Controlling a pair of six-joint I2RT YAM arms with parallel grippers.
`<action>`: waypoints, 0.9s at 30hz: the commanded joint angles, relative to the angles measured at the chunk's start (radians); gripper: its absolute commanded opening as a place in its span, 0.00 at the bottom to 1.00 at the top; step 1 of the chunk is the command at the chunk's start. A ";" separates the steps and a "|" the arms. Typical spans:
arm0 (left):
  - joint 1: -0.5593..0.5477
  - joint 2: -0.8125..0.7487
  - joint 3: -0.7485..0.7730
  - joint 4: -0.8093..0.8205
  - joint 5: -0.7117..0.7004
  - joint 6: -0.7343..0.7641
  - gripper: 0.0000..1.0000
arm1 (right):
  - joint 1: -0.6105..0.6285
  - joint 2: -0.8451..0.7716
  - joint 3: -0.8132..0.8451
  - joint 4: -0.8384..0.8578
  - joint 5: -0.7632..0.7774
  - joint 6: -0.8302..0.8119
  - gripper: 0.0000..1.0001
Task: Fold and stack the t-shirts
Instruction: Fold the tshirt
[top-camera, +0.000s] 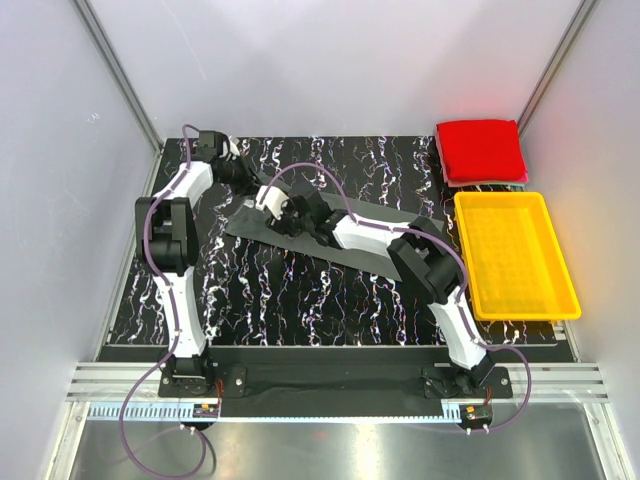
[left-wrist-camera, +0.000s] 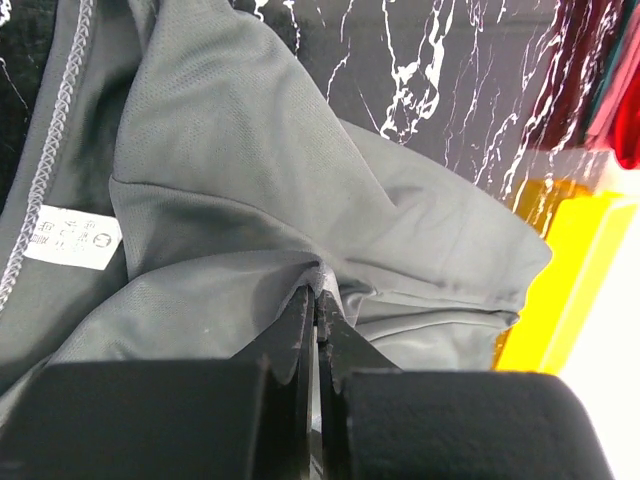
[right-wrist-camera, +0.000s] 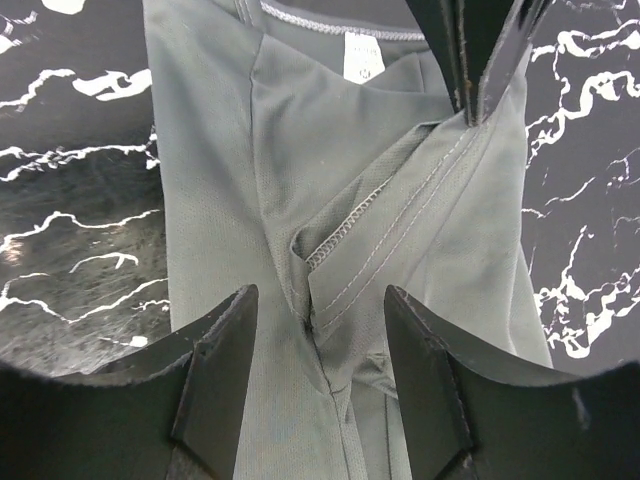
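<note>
A dark grey t-shirt (top-camera: 250, 228) lies spread across the middle of the marbled table, partly under both arms. My left gripper (top-camera: 248, 183) is at its far left end. In the left wrist view this gripper (left-wrist-camera: 318, 296) is shut on a raised fold of the grey cloth (left-wrist-camera: 250, 170), near the white label (left-wrist-camera: 70, 238). My right gripper (right-wrist-camera: 320, 292) hovers open over a stitched sleeve seam (right-wrist-camera: 370, 250), one finger on each side, holding nothing. A red t-shirt (top-camera: 480, 148) lies folded square at the back right, a pink edge (top-camera: 487, 183) beneath it.
A yellow plastic tray (top-camera: 512, 300) sits on the right side, in front of the red stack; its corner (left-wrist-camera: 560, 290) shows in the left wrist view. White walls and metal frame posts close in the table at the back and sides.
</note>
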 joint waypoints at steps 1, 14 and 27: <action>0.007 0.018 0.030 0.074 0.090 -0.061 0.00 | 0.009 0.019 -0.002 0.077 0.045 -0.010 0.61; 0.002 0.048 0.037 0.180 0.138 -0.150 0.00 | 0.013 0.042 -0.004 0.169 0.179 0.030 0.58; -0.013 0.094 0.051 0.305 0.223 -0.166 0.00 | 0.012 0.035 -0.070 0.299 0.332 0.151 0.22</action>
